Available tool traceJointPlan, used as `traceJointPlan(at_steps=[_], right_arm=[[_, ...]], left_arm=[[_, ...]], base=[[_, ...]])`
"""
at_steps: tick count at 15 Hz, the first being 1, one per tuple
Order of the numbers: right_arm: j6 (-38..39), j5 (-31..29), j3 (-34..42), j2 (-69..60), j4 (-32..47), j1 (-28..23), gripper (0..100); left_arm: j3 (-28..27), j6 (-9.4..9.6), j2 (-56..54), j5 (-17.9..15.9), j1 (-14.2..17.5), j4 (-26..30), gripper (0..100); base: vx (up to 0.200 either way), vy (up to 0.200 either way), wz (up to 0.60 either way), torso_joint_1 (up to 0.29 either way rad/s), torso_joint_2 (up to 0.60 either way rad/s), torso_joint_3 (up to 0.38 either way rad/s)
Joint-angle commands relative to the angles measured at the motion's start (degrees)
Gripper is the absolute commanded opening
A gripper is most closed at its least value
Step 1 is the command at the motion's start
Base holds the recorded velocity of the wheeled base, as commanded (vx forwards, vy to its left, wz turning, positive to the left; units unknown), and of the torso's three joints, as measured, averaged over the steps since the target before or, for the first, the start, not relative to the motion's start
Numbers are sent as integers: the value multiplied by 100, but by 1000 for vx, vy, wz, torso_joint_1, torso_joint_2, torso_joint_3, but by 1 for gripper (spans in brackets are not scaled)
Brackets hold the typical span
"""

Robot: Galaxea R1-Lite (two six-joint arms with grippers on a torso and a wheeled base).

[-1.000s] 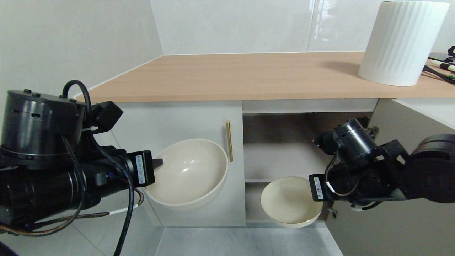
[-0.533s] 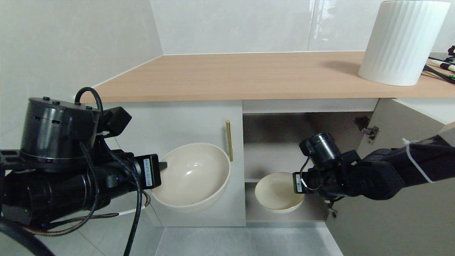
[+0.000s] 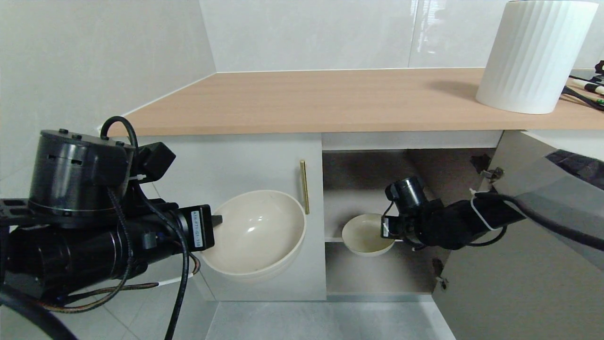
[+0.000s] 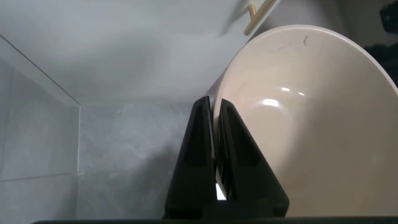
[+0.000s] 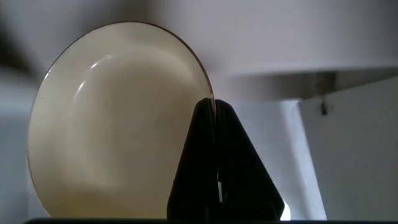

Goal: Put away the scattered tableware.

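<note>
Our right gripper (image 3: 384, 230) is clamped on the rim of the small cream bowl (image 3: 362, 233). We hold that bowl inside the open cabinet (image 3: 410, 140), at the front edge of its shelf (image 3: 349, 205), and we cannot tell whether it touches. Our left gripper (image 3: 217, 219) pinches the rim of the large cream bowl (image 3: 257, 231), which is tilted before the closed door (image 3: 236, 160), beside the gold handle (image 3: 304, 186). A white ribbed container (image 3: 533, 56) stands at the right end of the countertop (image 3: 306, 99).
</note>
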Motion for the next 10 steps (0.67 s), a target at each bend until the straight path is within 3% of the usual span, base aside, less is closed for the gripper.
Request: traceJointPlan(at_steps=[1, 10], right_arm=[[45, -34, -314, 496, -12, -206, 0], [282, -360, -1166, 1235, 14, -496, 0]], left_arm=[[8, -3, 11, 3, 0, -1, 0], [8, -3, 73, 3, -9, -1, 0]], base=[[0, 0, 0, 0, 0, 0], [0, 0, 0, 0, 0, 0]])
